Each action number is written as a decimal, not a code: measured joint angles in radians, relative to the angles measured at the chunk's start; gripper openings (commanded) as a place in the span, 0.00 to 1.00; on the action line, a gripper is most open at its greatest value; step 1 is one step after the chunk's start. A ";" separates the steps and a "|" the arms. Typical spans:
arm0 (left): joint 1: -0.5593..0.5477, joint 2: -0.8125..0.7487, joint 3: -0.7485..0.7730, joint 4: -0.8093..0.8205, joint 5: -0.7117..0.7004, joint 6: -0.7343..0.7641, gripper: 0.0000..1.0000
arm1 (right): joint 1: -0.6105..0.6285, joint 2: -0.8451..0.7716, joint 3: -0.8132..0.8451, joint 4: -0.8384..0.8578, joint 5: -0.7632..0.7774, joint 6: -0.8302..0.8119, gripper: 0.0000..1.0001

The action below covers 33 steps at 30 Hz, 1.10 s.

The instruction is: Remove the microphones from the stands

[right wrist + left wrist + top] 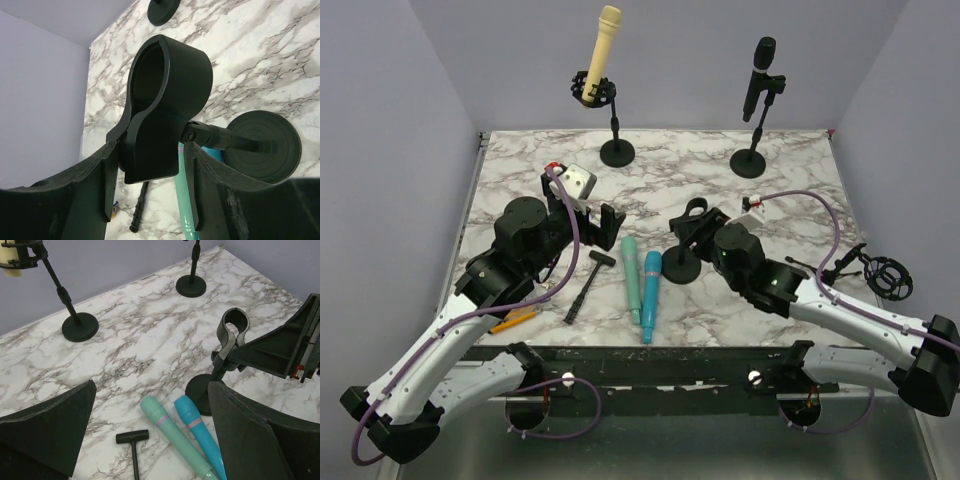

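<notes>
A white, grey-veined marble-patterned table (790, 200) carries three black round-based microphone stands (617, 153). A mint-green microphone (632, 280) and a blue microphone (651, 295) lie side by side beside a small black hammer (585, 285). At the near left edge is what may be a yellow pencil (512, 321).

Soft, even light is coming from above, leaving the marble table (680, 180) bright and only faint shadows pooling round the far-left stand base (617, 153), while the stand clip (160, 100) is catching a dull sheen (the right gripper's fingers (75, 200) beside it are looking slightly soft).

Two lying microphones (633, 280) and a hammer (584, 290) clutter the front; mid-table marble (720, 200) lies open.
</notes>
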<state>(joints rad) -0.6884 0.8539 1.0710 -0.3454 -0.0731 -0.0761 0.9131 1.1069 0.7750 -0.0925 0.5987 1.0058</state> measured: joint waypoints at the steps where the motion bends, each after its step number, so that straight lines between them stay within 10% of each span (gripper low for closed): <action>1: 0.000 0.000 0.000 0.000 0.000 0.000 0.98 | -0.007 -0.006 -0.009 0.008 -0.012 0.001 0.59; 10: 0.000 0.005 0.000 0.000 0.000 0.000 0.98 | -0.031 -0.014 0.032 -0.045 -0.045 -0.123 1.00; 33: 0.000 0.019 0.000 0.000 0.001 -0.004 0.98 | -0.036 -0.077 0.055 -0.076 -0.330 -0.671 1.00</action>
<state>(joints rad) -0.6884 0.8734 1.0706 -0.3450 -0.0723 -0.0799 0.8768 1.0294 0.8295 -0.1684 0.2687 0.3351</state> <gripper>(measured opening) 0.978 0.998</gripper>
